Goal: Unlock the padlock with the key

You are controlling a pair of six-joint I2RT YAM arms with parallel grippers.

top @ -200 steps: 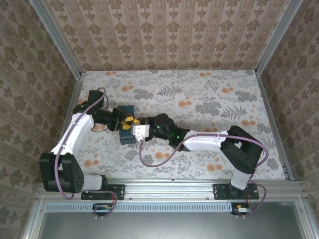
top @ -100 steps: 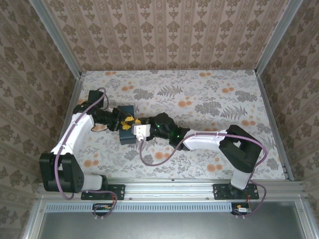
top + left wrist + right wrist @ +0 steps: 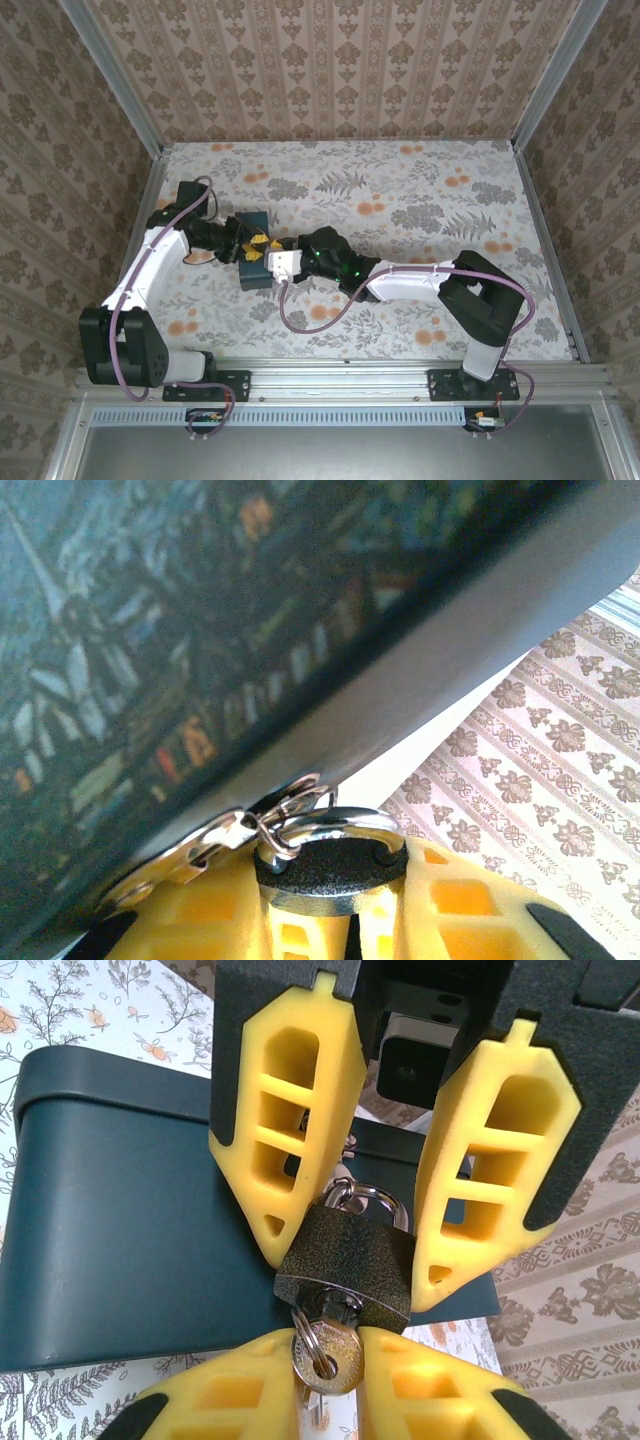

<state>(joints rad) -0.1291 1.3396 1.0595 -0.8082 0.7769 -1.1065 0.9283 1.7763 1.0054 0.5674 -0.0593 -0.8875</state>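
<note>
At the box (image 3: pixel 120 1260), left end effector (image 3: pixel 350 1270) grips padlock (image 3: pixel 345 1250); right end effector (image 3: pixel 330 1352) seemingly pinches key (image 3: pixel 327 1362).

Key (image 3: pixel 325 1355) sits under the padlock (image 3: pixel 345 1265), before the box (image 3: pixel 120 1250)

Top view: high behind rig, looking down on table (image 3: pixel 450 180). Wrist views: very close, sharing padlock (image 3: pixel 345 1260).
</note>
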